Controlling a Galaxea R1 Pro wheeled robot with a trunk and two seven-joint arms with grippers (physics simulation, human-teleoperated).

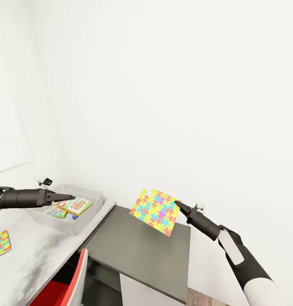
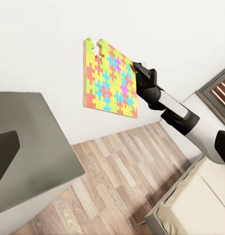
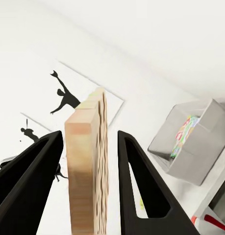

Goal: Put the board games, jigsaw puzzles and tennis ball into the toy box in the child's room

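While the right gripper (image 1: 177,204) pinches a thin, wood-edged pastel jigsaw puzzle (image 1: 156,211) above the dark lower desk section (image 1: 142,250), the left gripper (image 1: 72,197), state unclear, hovers short of the grey toy box (image 1: 89,212).

Pretty clearly a kid's bedroom: toy bin (image 1: 93,203) with board games (image 1: 77,205) on a white marbled tabletop (image 1: 31,250), bed (image 2: 200,205), wood-plank floor (image 2: 122,181), baseball silhouette picture (image 3: 65,96).
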